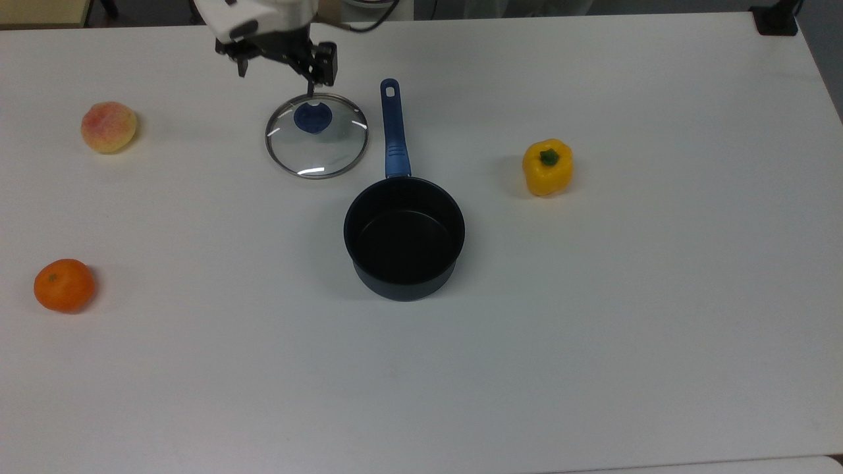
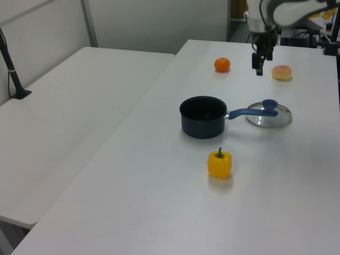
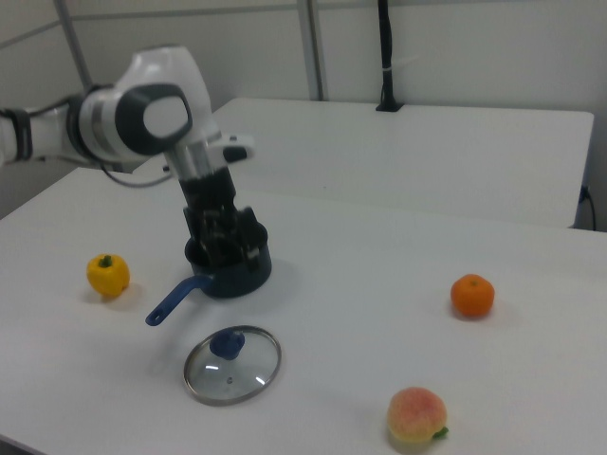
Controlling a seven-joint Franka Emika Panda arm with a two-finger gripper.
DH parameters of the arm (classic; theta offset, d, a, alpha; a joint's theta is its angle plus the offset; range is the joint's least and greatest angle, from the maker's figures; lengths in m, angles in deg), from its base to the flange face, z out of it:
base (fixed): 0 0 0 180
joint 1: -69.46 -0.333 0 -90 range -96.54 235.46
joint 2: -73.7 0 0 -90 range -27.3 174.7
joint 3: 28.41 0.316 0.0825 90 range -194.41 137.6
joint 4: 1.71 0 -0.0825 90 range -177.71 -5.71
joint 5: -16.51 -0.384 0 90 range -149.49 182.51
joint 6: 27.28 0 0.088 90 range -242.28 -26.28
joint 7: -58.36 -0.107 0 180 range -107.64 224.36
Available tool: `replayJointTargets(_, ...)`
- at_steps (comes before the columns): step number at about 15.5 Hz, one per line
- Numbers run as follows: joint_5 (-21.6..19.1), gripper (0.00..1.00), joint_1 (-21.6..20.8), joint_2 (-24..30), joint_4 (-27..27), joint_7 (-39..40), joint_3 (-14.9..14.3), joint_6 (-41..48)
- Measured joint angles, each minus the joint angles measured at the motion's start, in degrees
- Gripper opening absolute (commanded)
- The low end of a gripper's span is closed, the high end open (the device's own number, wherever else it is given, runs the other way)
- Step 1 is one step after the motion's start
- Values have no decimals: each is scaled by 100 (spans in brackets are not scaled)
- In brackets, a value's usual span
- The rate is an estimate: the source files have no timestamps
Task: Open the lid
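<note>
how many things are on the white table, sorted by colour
Blue and dark: 1, the dark saucepan with a blue handle
Clear glass: 1, the round glass lid with a blue knob
Yellow: 1, the yellow bell pepper
Orange: 1, the round orange fruit
Pink and yellow: 1, the peach
Total: 5

Your gripper [image 1: 276, 66] is hanging in the air with its fingers [image 1: 323, 64] spread apart and gripping nothing, pointing down, while your white arm [image 3: 142, 118] is reaching in from the right view's left.
</note>
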Motion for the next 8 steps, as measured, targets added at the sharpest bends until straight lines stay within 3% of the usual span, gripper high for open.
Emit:
replayJointTargets(5,-805,100,21,69,1205,-2,13,1001)
replayJointTargets(8,-1256,100,14,123,1664,-159,61,1404)
